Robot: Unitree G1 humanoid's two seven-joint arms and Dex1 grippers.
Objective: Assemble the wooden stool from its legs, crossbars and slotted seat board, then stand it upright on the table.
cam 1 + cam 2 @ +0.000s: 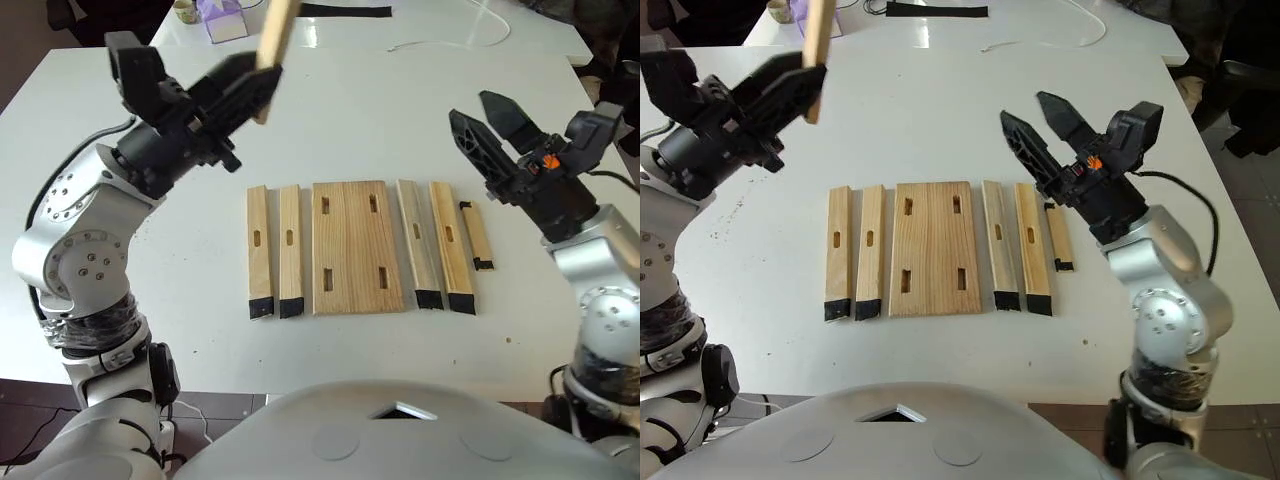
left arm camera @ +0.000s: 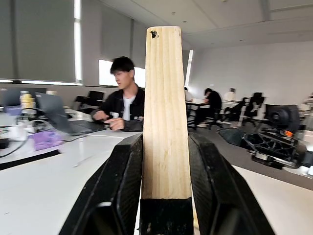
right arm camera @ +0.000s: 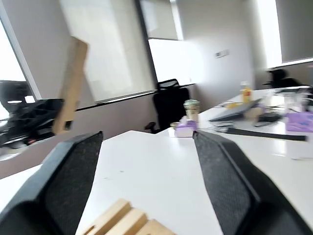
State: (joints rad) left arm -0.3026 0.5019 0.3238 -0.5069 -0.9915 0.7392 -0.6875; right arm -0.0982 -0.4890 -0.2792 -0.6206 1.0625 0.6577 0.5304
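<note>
1. Left eye view: the left claw (image 1: pixel 255 85) pinches the held bar (image 1: pixel 277 35) by its lower end, raised above the far left of the counter (image 1: pixel 400 130). The bar's long axis is near upright, leaning a little. The seat board (image 1: pixel 355 245) lies flat, nearer the robot and to this claw's right, with its long axis running away from the robot. Two legs (image 1: pixel 275 250) lie on each side of the board, parallel to it.
2. Right eye view: the right claw (image 1: pixel 1024 108) is spread and holds nothing, above the right end of the row. The short bar (image 1: pixel 1061 238) lies just nearer the robot than this claw, parallel to the legs. Judgement: the right arm is the nearer one for it.
3. Left wrist view: both fingers (image 2: pixel 122 186) press the bar's sides, with its dark end between them.
4. Right wrist view: the jaws are wide apart with nothing between them. Plank ends lie below.
</note>
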